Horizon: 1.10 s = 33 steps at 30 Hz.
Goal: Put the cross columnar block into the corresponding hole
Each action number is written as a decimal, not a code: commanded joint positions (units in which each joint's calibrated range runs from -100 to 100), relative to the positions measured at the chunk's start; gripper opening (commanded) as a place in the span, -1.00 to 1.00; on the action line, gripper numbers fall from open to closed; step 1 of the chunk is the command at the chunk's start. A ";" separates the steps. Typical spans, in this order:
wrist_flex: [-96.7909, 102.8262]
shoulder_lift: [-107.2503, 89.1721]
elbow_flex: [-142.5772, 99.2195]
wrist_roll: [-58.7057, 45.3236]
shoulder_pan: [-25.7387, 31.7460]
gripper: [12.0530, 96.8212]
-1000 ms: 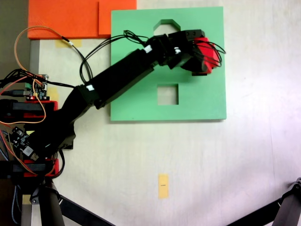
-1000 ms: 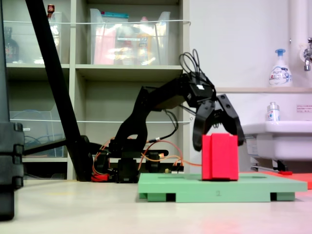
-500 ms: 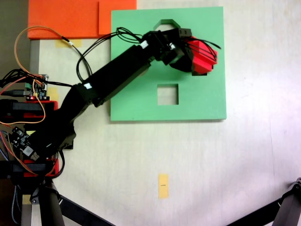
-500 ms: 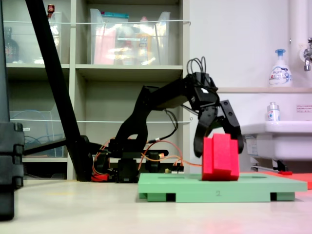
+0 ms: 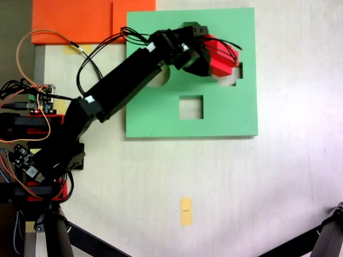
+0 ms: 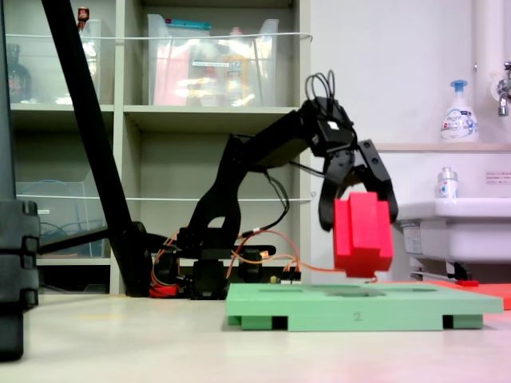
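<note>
Cross columnar block (image 6: 363, 234) clamped between jaws of gripper (image 6: 357, 214), raised clear of green foam board (image 6: 359, 302), tilted slightly. From above, block (image 5: 218, 58) up-left of plus-shaped hole (image 5: 234, 75), partly overlapping its edge. Square cutout (image 5: 191, 107) lower on board (image 5: 155, 118). Orange foam sheets (image 5: 75, 20) at top left.
</note>
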 commanded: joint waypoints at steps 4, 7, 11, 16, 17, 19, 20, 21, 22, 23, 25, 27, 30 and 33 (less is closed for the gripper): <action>-6.89 -5.18 1.95 2.00 1.12 -0.29; -9.11 -5.18 1.95 2.00 1.27 -0.29; -9.78 -4.20 1.65 1.95 1.17 -0.29; -10.07 -1.41 1.65 1.95 0.63 -0.29; -10.07 -0.85 1.65 1.95 0.44 -0.29; -10.07 0.69 1.65 1.90 0.20 -0.29; -10.07 1.53 1.65 1.90 0.00 -0.29; -9.98 2.22 1.65 1.86 -0.15 -0.29; -9.98 3.06 1.65 1.86 -0.24 -0.29; -9.88 3.76 1.65 1.81 -0.39 -0.29; -9.40 5.02 1.65 1.81 -0.68 -0.29; -8.43 6.14 1.75 1.76 -0.98 -0.29; -6.41 7.39 1.85 1.42 -1.47 -0.29; -4.20 7.81 1.95 0.93 -2.00 -0.29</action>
